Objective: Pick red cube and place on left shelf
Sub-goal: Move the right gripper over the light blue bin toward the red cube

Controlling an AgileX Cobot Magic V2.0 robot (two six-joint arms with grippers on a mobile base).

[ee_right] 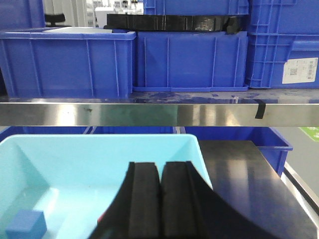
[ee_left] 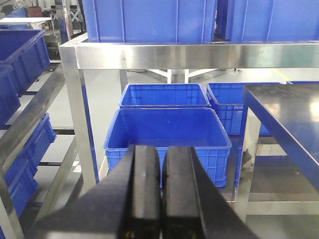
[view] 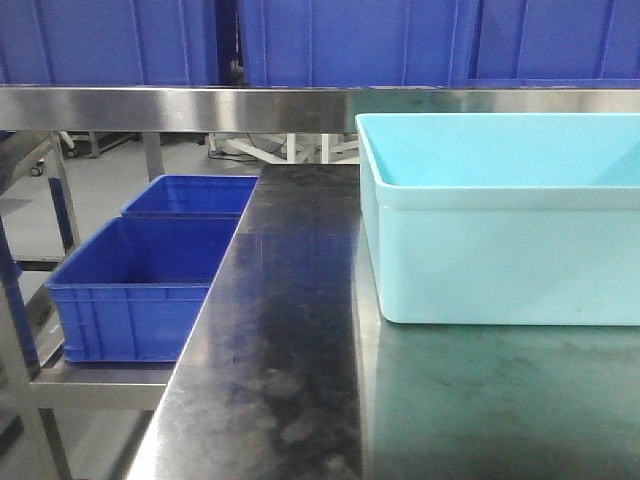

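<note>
In the right wrist view my right gripper (ee_right: 159, 165) is shut and empty, held over the near right part of the pale cyan tub (ee_right: 99, 142). A small sliver of red (ee_right: 101, 218), probably the red cube, shows on the tub floor just left of the fingers; the rest is hidden behind them. My left gripper (ee_left: 160, 149) is shut and empty, out past the table's left edge above blue crates. The left shelf (ee_left: 30, 117), a steel rack with sloping rails and blue crates, shows at the far left of the left wrist view. Neither gripper shows in the front view.
A blue cube (ee_right: 25, 224) lies in the tub's left corner. The tub (view: 500, 215) stands on the dark table (view: 290, 330). A steel rail (view: 200, 108) carrying blue crates crosses behind the table. Two open blue crates (ee_left: 167, 130) sit low, left of the table.
</note>
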